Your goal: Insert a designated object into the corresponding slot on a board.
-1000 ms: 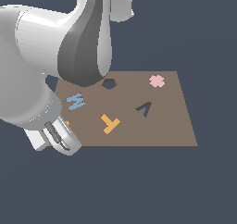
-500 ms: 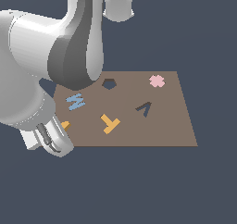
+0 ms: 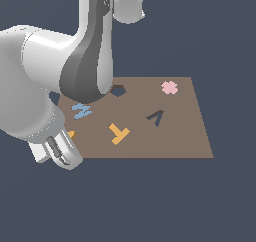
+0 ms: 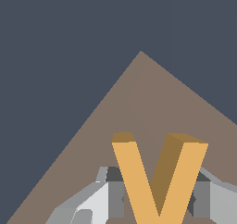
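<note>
Background: plain dark slate on all sides of the brown board [image 3: 175,136].
Orange A piece [image 4: 157,177]: flat, thick-edged; in my wrist view its two legs spread from between my fingers [image 4: 115,190]. In the exterior view only a sliver shows, at the board's corner by my gripper [image 3: 62,153].
Gripper: closed on the orange A piece.
A-shaped slot [image 3: 156,118]: dark grey, mid-board, well apart from the piece.
Open room: bare board between the orange T piece [image 3: 119,133] and the slot; blue N piece [image 3: 81,110] near my arm.

T piece [image 3: 119,133] on board [image 3: 185,136]; A slot [image 3: 156,117] toward exterior view's right.
</note>
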`<action>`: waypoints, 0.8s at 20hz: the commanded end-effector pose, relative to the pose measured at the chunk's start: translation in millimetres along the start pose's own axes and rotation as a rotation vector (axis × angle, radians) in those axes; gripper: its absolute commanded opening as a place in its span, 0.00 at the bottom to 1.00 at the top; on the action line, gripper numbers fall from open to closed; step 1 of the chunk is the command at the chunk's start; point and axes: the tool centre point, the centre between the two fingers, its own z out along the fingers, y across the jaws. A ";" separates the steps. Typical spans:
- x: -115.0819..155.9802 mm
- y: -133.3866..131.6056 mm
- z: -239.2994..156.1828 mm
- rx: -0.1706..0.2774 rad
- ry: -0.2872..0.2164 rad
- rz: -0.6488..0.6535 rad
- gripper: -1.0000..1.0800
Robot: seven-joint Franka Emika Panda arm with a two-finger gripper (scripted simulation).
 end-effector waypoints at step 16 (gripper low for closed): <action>-7.3 -4.1 -0.3 0.001 0.001 -0.005 0.00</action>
